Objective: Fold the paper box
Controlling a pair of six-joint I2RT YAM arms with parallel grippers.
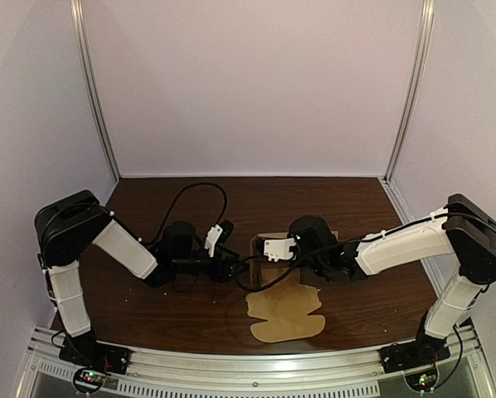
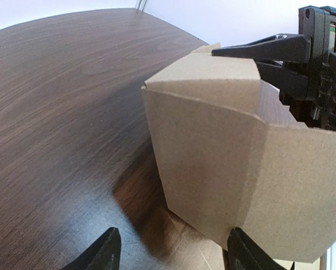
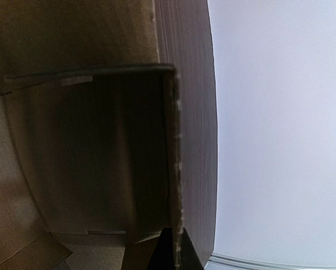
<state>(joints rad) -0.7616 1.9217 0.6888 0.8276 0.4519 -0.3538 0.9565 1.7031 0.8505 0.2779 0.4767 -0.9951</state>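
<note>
White walls [image 1: 248,83] close in a dark wood-grain desk [image 1: 148,199], with both arms reaching toward its middle.

From the left, the left claw [image 1: 231,267] points across the desk at the brown cardboard paper box [image 2: 213,169]. Its fingers are spread wide and hold nothing. In the left wrist view the box's lower corner stands just ahead of the gap between them, closer to the right-hand fingertip. Whether it touches that fingertip cannot be told.

The box sits at the centre of the desk, between the two claws, half raised. Its walls stand upright with a folded corner facing the left claw. A rounded flat flap [image 1: 285,315] lies unfolded on the desk and runs from the walls toward the near edge.

On the far side, the right claw [image 2: 235,58] comes in from the right and is pinched on the top edge of a wall. One finger lies outside the wall and one inside, and the right wrist view looks down into the dim interior along that edge.

With the right claw steadying the wall, the free left claw looks the likelier one for the next fold. The box lies straight ahead of it, and the flap's long axis runs crosswise to its reach. It would probably have to swing toward the near edge to get under the flap.
</note>
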